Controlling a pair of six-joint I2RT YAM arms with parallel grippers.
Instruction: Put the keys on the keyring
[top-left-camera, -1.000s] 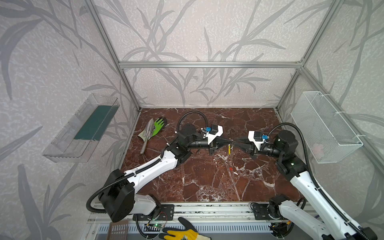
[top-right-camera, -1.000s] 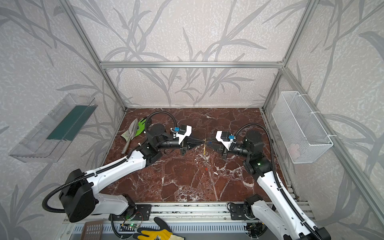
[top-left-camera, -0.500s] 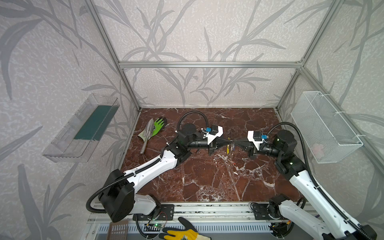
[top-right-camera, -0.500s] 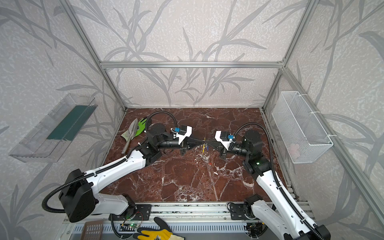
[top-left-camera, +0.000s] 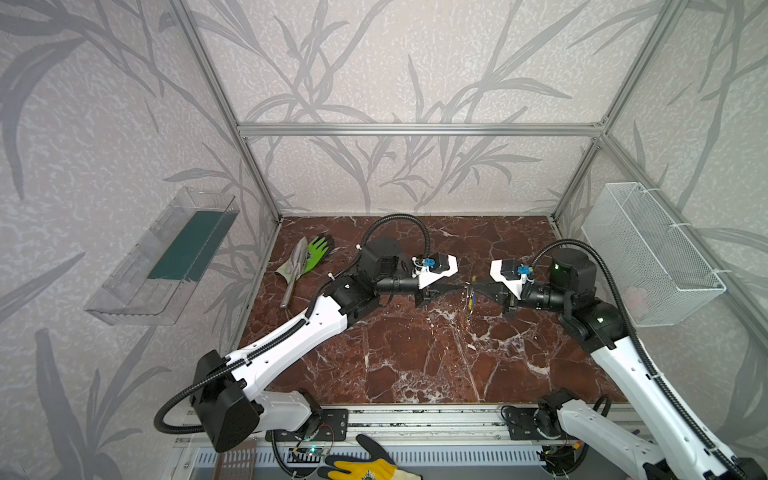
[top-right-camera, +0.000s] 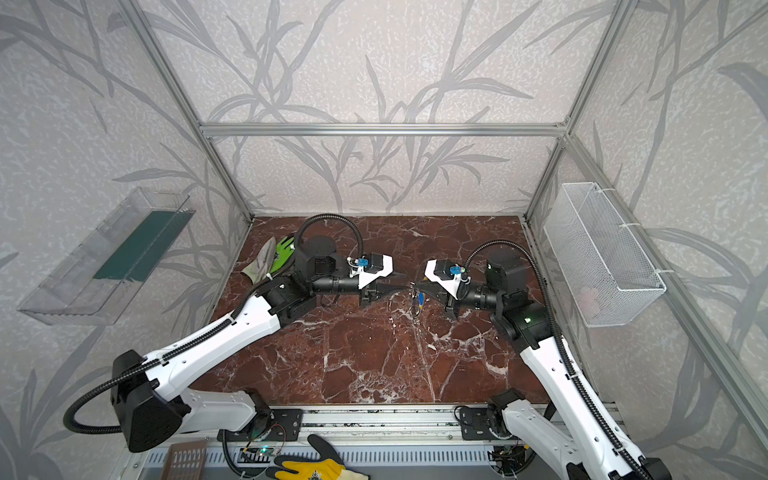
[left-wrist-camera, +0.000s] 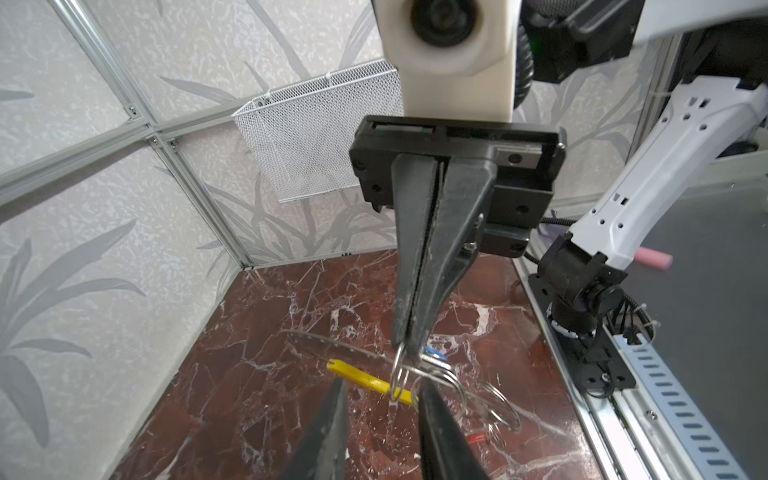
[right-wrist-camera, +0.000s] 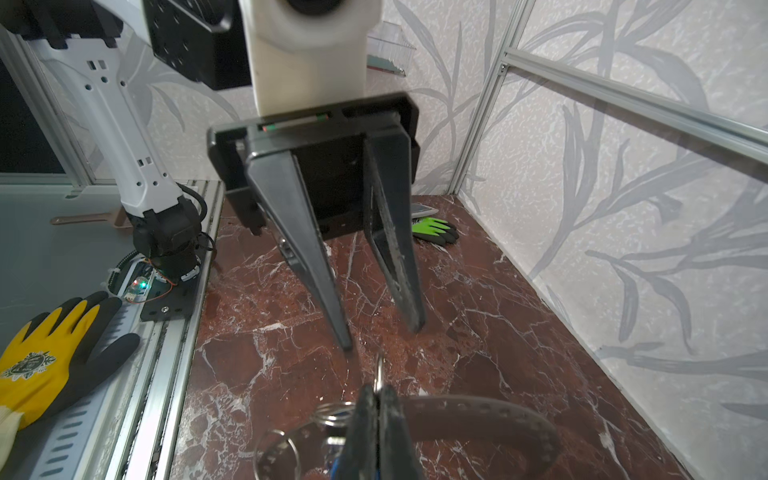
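right fingers (left-wrist-camera: 455, 232) pinch keys (left-wrist-camera: 433, 353) by wire loop at keyring (left-wrist-camera: 365, 377); left fingers (right-wrist-camera: 313, 266) spread; yellow glove (right-wrist-camera: 37, 365) emblem illegible.

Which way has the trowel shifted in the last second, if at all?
No, it has not moved. The trowel lies on the green glove, just as near the back-left corner post as a second ago.

glossy veined stone tabletop (top-left-camera: 415, 357), white metal wire-mesh basket (top-left-camera: 648, 257), clear smooth plastic shelf (top-left-camera: 137, 282), matt grey dotted keyring (right-wrist-camera: 478, 405), shiny metal rings (right-wrist-camera: 332, 410).
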